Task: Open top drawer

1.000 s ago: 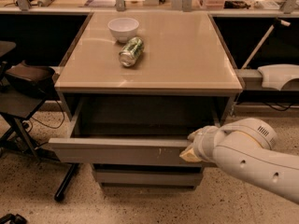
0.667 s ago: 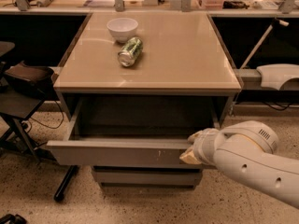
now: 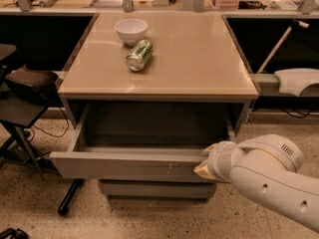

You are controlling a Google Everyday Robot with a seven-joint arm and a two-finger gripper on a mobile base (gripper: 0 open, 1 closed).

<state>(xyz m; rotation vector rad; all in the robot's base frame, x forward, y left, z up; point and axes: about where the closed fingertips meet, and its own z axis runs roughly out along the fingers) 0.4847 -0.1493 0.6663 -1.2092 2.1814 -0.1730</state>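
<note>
Top drawer (image 3: 129, 164) drawn out of a beige-topped cabinet (image 3: 199, 68), with the gripper (image 3: 202, 167) at the right end of its front panel.
One white bowl (image 3: 131, 30) and one green can (image 3: 139, 55), lying on its side just beside it, are seen on the top; no lettering on the can can be read. One slimmer drawer front (image 3: 157, 189) is seen below. Whether the gripper is clenched or released cannot be told.

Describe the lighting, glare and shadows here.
Camera view: warm light, with soft glare on the tabletop near its front edge; the inside of the top drawer lies in deep shadow; the gripper, at the drawer front's right end, is brightly lit.
</note>
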